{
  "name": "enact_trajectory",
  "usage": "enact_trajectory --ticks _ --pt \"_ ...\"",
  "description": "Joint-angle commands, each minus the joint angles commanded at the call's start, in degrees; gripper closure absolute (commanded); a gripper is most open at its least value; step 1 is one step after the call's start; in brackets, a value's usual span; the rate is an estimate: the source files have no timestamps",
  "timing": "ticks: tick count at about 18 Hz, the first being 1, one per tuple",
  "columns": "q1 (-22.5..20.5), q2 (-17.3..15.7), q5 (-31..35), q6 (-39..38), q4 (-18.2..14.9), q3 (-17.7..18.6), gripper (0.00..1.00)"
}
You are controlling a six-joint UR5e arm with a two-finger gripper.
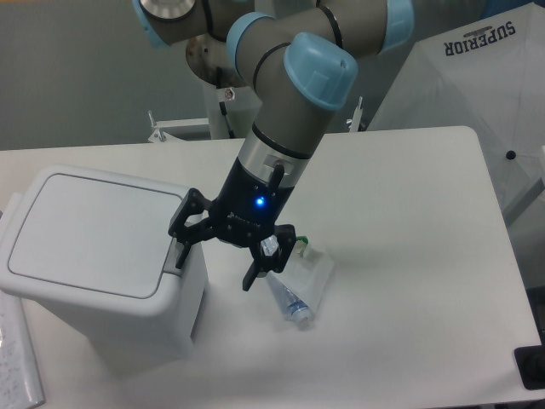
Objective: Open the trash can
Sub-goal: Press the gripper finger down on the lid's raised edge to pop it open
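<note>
The trash can (94, 256) is a large white boxy bin at the left of the table, with its flat white lid (89, 232) lying closed. My gripper (215, 266) hangs open just off the bin's front right corner. Its left finger (182, 247) is at the lid's right edge, over the spot where the push tab sits; the tab itself is hidden behind it. The right finger (253, 273) hangs in the air above the table. The gripper holds nothing.
A crushed clear plastic bottle (300, 288) lies on the white table (409, 256) just right of the gripper. A white umbrella-like cover (477, 94) stands at the back right. A flat white object (17, 358) lies at the left front edge.
</note>
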State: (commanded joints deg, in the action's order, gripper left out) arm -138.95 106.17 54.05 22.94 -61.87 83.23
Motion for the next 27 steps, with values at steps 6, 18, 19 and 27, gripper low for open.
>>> enact_trajectory --ticks 6,18,19,27 --pt "-0.26 -1.49 0.09 0.61 0.09 2.11 0.0" --pt "-0.35 -2.02 0.26 0.62 0.18 2.9 0.0" --pt "-0.35 -2.02 0.26 0.62 0.18 2.9 0.0" --pt "-0.18 -1.85 0.44 0.62 0.18 2.9 0.0"
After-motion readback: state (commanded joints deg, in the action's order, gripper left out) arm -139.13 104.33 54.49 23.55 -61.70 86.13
